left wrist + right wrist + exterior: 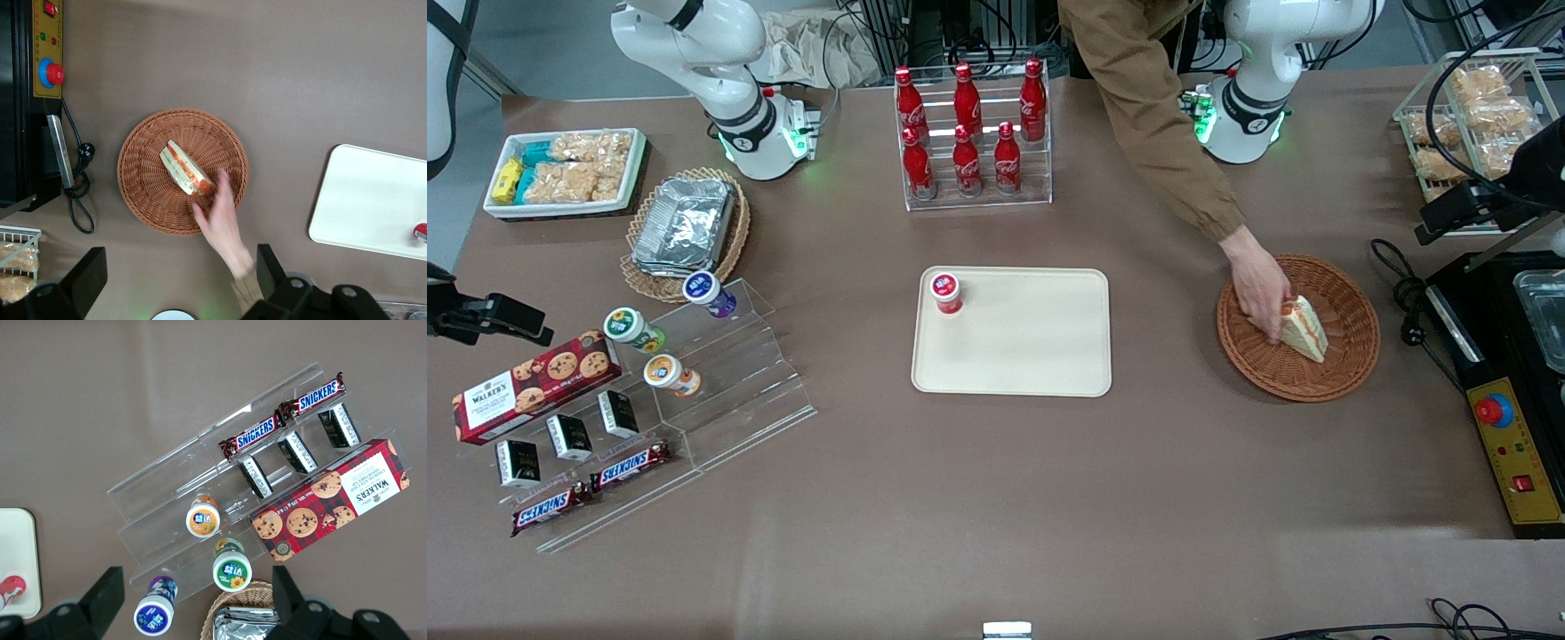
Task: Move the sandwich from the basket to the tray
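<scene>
Claw (177,283) released, empty, hovering high over surface beside basket (143,200). Sandwich (186,168) lies diagonal in basket; person's hand (217,217) touching it, between claw and sandwich.

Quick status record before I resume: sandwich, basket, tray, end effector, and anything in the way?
sandwich: lying in the basket, a person's hand on it
basket: on the table toward the working arm's end, beside the tray
tray: holds one red-lidded cup near a corner, otherwise bare
end effector: open, high above the table next to the basket, holding nothing
obstruction: person's hand reaching into the basket
task state: sandwich not yet on the tray
</scene>
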Controlling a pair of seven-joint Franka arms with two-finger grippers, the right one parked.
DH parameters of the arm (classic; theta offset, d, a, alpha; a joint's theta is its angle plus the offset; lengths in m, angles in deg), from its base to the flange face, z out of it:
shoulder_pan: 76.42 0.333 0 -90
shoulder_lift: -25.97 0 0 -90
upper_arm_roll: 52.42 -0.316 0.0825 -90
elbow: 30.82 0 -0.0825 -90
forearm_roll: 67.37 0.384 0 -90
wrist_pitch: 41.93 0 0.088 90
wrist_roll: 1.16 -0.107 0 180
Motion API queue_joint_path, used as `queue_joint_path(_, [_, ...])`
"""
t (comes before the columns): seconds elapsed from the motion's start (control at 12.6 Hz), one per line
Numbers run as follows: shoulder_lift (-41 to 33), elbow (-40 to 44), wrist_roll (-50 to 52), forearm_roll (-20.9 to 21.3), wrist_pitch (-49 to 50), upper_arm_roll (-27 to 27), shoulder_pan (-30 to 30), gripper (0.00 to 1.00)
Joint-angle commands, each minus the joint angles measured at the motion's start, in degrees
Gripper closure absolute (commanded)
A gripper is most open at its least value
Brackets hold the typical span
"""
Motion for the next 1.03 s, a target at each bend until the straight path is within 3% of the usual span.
queue_joint_path(0.0, [1.1, 2.1, 0.7, -0.4, 1.1, 0.6, 0.2, 0.00])
queue_joint_path(0.32, [1.6, 1.1, 3.0, 0.6, 2.0, 0.6, 0.2, 0.00])
queue_joint_path(0.55, [-0.4, -6.5, 6.9, 0.7, -1.2, 0.5, 0.2, 0.00])
queue_joint_path(0.95, [-12.8, -39.7, 17.5, 0.5, -26.2, 0.2, 0.6, 0.00])
